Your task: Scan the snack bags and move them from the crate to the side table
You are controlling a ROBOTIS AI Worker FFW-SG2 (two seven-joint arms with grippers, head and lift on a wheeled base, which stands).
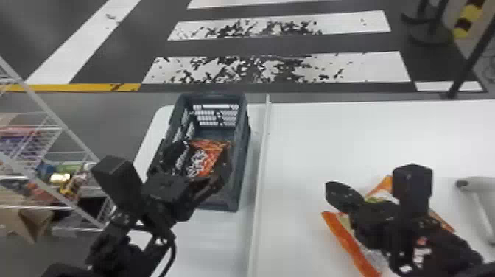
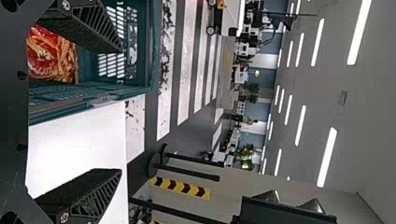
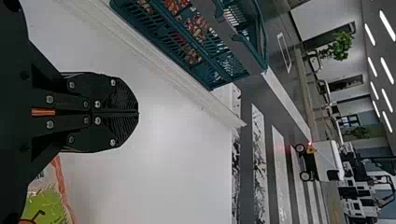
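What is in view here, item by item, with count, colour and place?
Crate: one, dark blue-green, left table
Snack bags in crate: uncounted, mostly orange
Snack bag: at least one, orange-edged, under right arm
Device: one, pale grey, right edge
Tables: two, white, side by side
Wire shelf: one, white, left, stocked
Floor: dark, white stripes, beyond
Plants: several, green, background
Ceiling lights: many, white
Left gripper: one, black, open, at crate
Right gripper: one, black, shut, above right table
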